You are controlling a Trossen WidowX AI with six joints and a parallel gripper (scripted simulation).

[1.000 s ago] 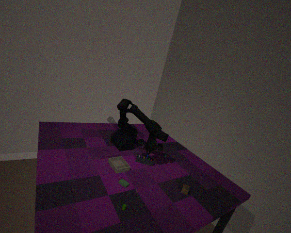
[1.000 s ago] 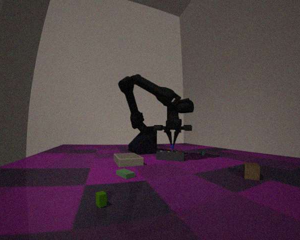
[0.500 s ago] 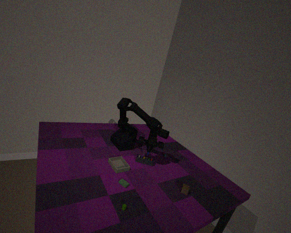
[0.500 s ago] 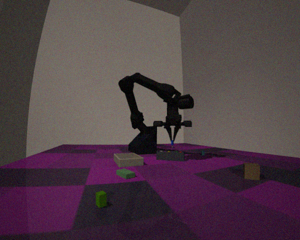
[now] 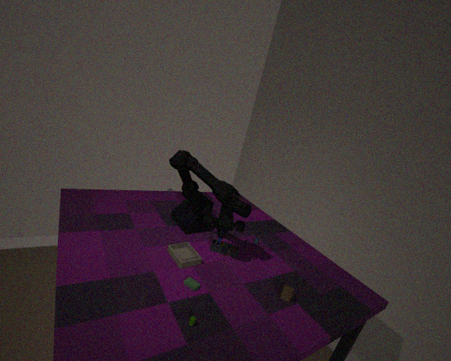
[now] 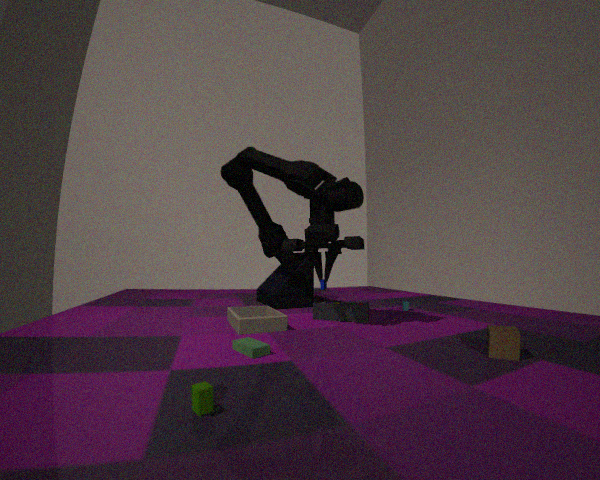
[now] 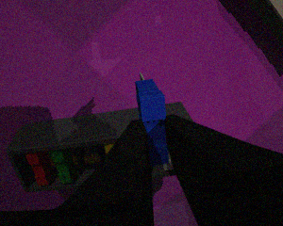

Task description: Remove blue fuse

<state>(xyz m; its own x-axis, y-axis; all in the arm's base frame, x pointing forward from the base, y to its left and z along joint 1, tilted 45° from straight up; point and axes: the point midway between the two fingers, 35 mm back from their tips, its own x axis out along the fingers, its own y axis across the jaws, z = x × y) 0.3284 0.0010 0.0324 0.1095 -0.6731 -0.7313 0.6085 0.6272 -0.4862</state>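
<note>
My gripper is shut on the blue fuse. The fuse hangs upright, clear above the fuse block, with a gap under it in the exterior view. In the wrist view a red fuse, a green fuse and part of a yellow fuse sit in the block. The fingers hide the block's other end. The pale tray stands beside the block, to its left in the top and exterior views, and looks empty.
A light green flat block lies in front of the tray. A bright green piece stands nearer the cameras. An orange-brown block is at the right. A small teal object is right of the fuse block.
</note>
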